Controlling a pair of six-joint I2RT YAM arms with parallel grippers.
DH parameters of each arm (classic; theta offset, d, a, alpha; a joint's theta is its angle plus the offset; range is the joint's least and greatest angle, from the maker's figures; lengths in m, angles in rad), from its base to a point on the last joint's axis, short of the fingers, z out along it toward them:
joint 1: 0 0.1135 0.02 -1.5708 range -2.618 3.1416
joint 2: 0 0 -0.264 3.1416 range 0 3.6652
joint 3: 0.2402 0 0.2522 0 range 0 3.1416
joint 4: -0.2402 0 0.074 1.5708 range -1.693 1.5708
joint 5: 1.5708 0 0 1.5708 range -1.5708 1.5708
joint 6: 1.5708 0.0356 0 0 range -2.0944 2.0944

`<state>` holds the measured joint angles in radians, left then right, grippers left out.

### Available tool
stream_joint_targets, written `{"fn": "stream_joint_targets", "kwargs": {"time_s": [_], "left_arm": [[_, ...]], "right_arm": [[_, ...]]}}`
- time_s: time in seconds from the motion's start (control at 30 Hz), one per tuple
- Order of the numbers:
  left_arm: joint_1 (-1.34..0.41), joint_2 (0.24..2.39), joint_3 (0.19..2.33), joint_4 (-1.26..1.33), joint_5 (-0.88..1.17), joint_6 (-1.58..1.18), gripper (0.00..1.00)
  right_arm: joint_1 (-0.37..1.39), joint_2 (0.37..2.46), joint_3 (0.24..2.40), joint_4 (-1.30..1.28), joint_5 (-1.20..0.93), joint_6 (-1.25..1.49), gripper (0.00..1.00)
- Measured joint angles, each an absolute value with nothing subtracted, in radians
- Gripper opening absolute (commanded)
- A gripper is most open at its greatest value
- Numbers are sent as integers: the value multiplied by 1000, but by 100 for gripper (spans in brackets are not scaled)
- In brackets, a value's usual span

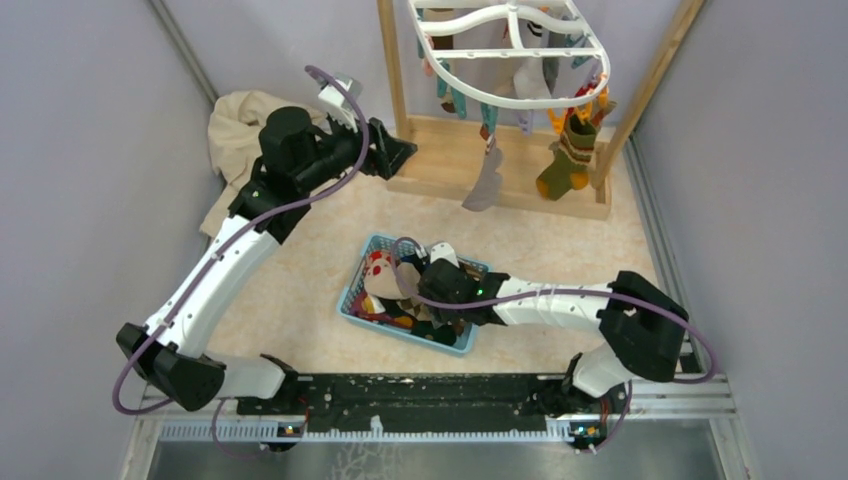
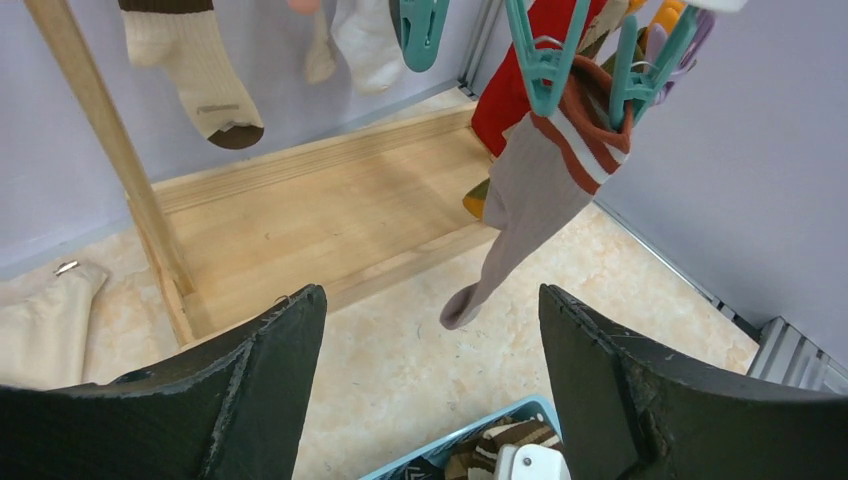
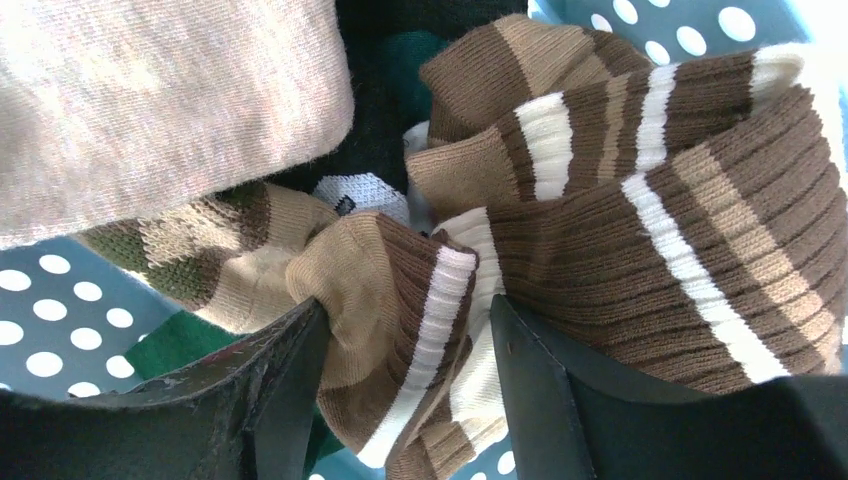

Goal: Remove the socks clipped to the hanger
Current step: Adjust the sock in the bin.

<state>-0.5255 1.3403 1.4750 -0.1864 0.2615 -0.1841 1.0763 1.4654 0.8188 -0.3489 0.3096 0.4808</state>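
Observation:
The white oval hanger [image 1: 512, 52] hangs in the wooden rack with several socks on its clips. A grey sock [image 1: 485, 185] and a green sock with orange stripes [image 1: 568, 160] hang lowest. My left gripper [image 1: 405, 150] is open and empty, left of the grey sock. In the left wrist view my left gripper [image 2: 430, 330] points at that grey sock [image 2: 540, 190], held by teal clips [image 2: 540, 60], apart from it. My right gripper [image 1: 425, 285] is down in the basket. Its jaws stand apart around a brown-and-cream striped sock [image 3: 400, 310].
A blue dotted basket [image 1: 352, 300] holds several loose socks, among them a beige one [image 3: 150, 100]. The wooden rack base [image 1: 440, 160] and post [image 2: 110, 150] stand near my left gripper. A beige cloth [image 1: 235, 125] lies at the back left. Walls close both sides.

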Motion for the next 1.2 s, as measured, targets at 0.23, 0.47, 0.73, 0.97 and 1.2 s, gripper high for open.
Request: {"fn": "stream_joint_targets", "kwargs": {"time_s": [0.23, 0.47, 0.73, 0.97, 1.2], "left_arm": [[-525, 1282, 1454, -201, 248, -194, 86], [-525, 1262, 1451, -202, 246, -201, 86], [-525, 1270, 1442, -210, 232, -202, 87], [-525, 1301, 1442, -225, 223, -201, 87], [-525, 1306, 1442, -228, 203, -189, 87]], "right_arm": [[1075, 1445, 900, -445, 308, 499, 68], [1075, 1386, 1059, -435, 273, 449, 68], [1075, 1564, 1129, -358, 210, 411, 66], [1075, 1689, 1090, -262, 150, 412, 66], [1075, 1693, 1049, -208, 135, 412, 67]]}}
